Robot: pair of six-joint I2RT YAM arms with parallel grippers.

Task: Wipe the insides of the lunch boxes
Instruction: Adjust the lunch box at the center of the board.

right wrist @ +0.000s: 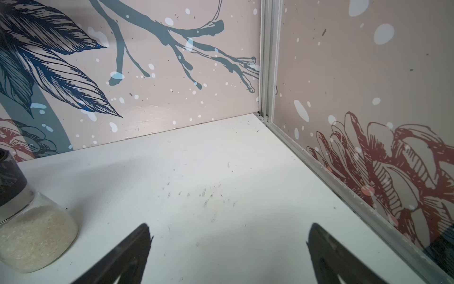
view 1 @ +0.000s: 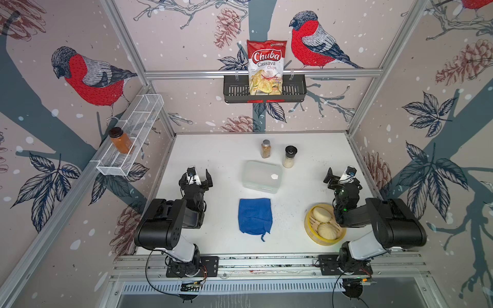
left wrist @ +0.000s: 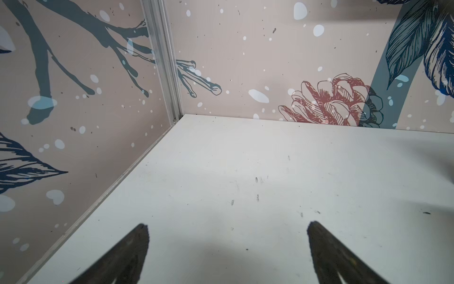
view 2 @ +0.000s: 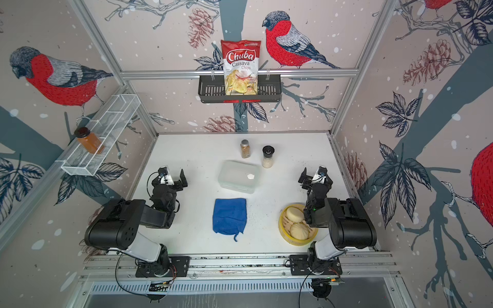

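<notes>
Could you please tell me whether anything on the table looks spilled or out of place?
Fine dark specks are scattered on the table between the blue cloth and the steamer, like spilled grit. The lunch box bears one white spot.

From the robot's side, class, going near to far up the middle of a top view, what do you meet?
Cloth → lunch box → spice jar → chips bag. The grinder is left out: its depth overlaps the box and the jar.

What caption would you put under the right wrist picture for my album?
Right gripper, jaws open, above the white table, a jar of pale grains nearby.
</notes>
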